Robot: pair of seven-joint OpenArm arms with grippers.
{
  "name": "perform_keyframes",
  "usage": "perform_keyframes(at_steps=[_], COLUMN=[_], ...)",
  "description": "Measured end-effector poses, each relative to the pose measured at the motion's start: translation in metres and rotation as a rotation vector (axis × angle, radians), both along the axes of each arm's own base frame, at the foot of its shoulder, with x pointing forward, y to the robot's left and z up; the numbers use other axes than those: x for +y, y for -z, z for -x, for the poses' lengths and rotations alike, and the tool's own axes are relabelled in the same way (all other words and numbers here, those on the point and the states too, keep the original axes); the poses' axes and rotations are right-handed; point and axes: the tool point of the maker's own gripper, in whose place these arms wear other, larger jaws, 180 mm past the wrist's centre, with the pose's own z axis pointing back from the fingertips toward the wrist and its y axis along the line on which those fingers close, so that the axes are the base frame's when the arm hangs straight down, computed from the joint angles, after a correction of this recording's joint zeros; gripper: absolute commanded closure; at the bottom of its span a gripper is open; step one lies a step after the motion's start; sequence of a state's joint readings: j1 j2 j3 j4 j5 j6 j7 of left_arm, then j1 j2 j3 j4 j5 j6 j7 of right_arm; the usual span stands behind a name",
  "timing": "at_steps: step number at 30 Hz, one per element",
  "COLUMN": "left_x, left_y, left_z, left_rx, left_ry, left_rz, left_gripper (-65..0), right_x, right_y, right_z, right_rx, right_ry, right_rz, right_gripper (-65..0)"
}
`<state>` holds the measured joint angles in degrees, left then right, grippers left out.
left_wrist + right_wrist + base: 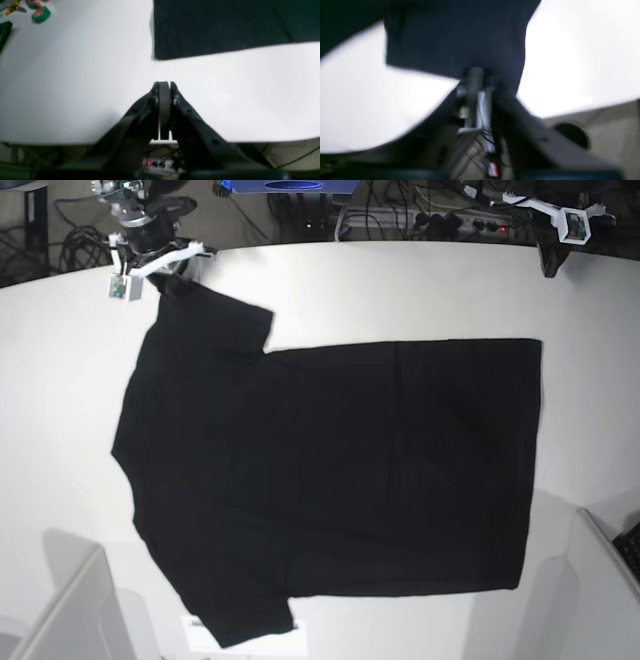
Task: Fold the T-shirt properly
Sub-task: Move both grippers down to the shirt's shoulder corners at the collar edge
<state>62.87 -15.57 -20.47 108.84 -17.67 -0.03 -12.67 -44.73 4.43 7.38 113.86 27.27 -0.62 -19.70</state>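
Your right end effector sits at the T-shirt sleeve nearest it, grip unclear through blur, while your left end effector hangs shut off the hem corner; shirt lies flat on the worktop, long axis running between arms.

Big white smooth table. Green tape roll w/ red core near its far corner, beside orange-handled pliers. Grey power strip w/ cables behind table.
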Motion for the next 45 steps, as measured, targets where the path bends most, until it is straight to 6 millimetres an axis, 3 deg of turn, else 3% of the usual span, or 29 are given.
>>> perform_keyframes(at_steps=[6,9,10,13,17,21,28,35,41,45], left_x=[0.002,0.007,0.007,0.012,0.001,0.013,0.043,0.045,0.042,0.037], left_y=[0.004,0.017,0.020,0.019,0.017,0.010,0.020,0.023,0.027,0.030], left_z=[-0.004,-0.004,-0.006,-0.016,-0.024,-0.031,-0.027,-0.029,-0.042,-0.056], left_rx=[0.006,0.065,0.070,0.050,0.035,-0.003,-0.028,-0.033,-0.019,-0.026], left_ry=[-0.018,-0.094,-0.113,-0.150,-0.107,-0.123,-0.250,-0.261,-0.257,-0.266], left_rz=[0.015,0.104,0.132,0.197,0.287,0.281,0.341,0.347,0.371,0.404], left_gripper=[-40.3,-54.8,-56.4,-54.8,-51.7,-51.0,-51.0,-51.0,-51.0,-51.0], right_x=[0.001,0.000,-0.002,-0.018,-0.050,-0.059,-0.054,-0.022,-0.019,-0.020], right_y=[-0.013,-0.016,-0.017,-0.010,0.015,0.029,0.040,0.040,0.044,0.047], right_z=[-0.024,-0.032,-0.035,-0.042,-0.036,-0.027,-0.030,-0.026,-0.024,-0.022], right_rx=[-0.049,-0.055,-0.063,-0.064,-0.016,0.023,0.057,0.069,0.065,0.074], right_ry=[0.007,0.016,0.025,0.088,0.193,0.217,0.206,0.116,0.116,0.118], right_rz=[-0.156,-0.239,-0.254,-0.282,-0.242,-0.237,-0.262,-0.354,-0.378,-0.375], right_gripper=[-33.3,-32.9,-32.7,-32.7,-33.0,-33.2,-33.3,-32.7,-32.3,-17.9])
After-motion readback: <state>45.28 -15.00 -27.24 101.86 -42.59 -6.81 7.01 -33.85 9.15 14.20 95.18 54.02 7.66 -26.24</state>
